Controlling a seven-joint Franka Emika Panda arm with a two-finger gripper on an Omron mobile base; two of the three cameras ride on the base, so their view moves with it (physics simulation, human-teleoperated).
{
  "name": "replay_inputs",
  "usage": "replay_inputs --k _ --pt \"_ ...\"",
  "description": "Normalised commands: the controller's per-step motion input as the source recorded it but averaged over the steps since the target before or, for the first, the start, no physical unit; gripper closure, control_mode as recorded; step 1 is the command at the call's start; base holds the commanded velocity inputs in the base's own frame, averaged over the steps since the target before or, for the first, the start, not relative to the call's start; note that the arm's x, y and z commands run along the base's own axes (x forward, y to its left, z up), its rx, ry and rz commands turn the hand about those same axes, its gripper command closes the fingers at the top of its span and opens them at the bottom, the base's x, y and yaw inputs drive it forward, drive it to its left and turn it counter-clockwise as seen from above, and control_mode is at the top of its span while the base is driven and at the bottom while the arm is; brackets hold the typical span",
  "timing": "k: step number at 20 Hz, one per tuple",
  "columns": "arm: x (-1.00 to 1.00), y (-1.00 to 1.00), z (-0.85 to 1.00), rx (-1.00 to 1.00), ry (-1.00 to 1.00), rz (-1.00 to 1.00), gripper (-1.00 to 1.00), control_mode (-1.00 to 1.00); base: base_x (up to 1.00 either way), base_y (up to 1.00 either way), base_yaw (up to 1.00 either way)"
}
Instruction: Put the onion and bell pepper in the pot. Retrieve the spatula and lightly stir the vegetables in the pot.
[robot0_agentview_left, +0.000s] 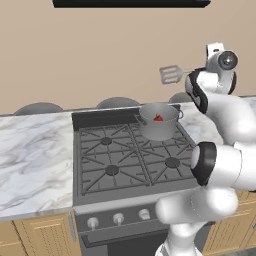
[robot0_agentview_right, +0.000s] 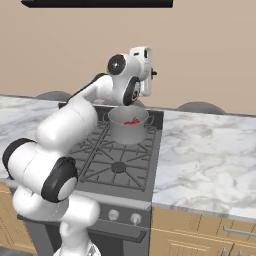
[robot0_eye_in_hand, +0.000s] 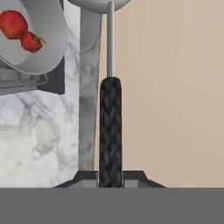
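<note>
— While your gripper (robot0_eye_in_hand: 110, 181) hangs high above the stove (robot0_agentview_left: 130, 155), what are its jaws doing?
— You have them clamped on the spatula (robot0_eye_in_hand: 110, 127) by its dark handle, blade in the air near the wall.
— Where's the bell pepper (robot0_eye_in_hand: 32, 42)?
— You'll find it inside the pot (robot0_agentview_left: 159, 121) on the rear right burner, beside another red piece, perhaps the onion (robot0_eye_in_hand: 13, 24).
</note>
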Motion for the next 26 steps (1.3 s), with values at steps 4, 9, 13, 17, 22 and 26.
replay_inputs --k 4,9,13,17,22,26 --pt "0.0 0.01 0.03 0.69 0.31 -0.34 1.0 -1.0 0.0 0.0 0.0" --pt "0.07 0.03 0.15 0.8 0.13 -0.28 1.0 -1.0 0.0 0.0 0.0" --pt "0.06 0.01 0.15 0.86 0.06 -0.23 1.0 -1.0 0.0 0.0 0.0" --pt "0.02 0.07 -0.02 0.92 0.0 -0.27 1.0 -1.0 0.0 0.0 0.0" --pt "0.1 0.08 -0.03 0.88 0.07 -0.39 1.0 -1.0 0.0 0.0 0.0" --pt "0.02 0.18 0.0 0.87 0.18 -0.37 1.0 -1.0 0.0 0.0 0.0"
